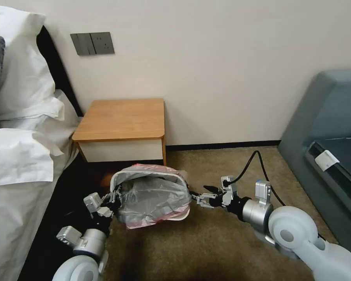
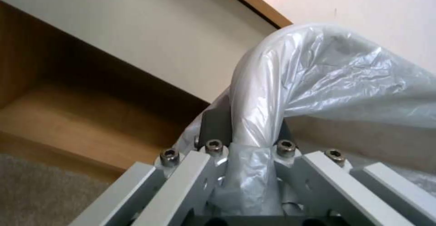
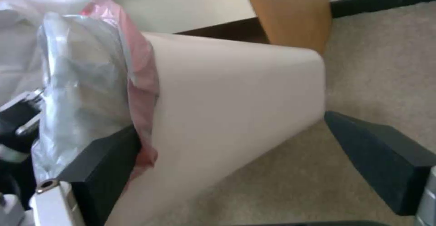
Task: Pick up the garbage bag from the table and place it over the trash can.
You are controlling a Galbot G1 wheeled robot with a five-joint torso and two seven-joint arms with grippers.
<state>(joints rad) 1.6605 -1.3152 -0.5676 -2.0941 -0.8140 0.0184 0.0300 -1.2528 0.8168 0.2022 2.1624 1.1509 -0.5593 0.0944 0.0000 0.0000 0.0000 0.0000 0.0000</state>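
The crinkly grey garbage bag (image 1: 154,197) with its pinkish-red edge is lying draped over the cream trash can (image 3: 236,110) before the bench (image 1: 123,119). The left gripper (image 1: 112,199) is pinching bag plastic; the right gripper's (image 1: 197,199) fingers are spreading wide beside the rim.

Thin crinkly glossy plastic garbage bag (image 1: 154,195); smooth matt plastic trash can (image 3: 236,110); satin wooden desk (image 1: 123,119); rough pile carpet (image 1: 206,249).

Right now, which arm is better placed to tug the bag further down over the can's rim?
Probably the left. Its gripper is shut on a bunched fold of the bag at the can rim. The right gripper sits open beside the can, holding nothing.
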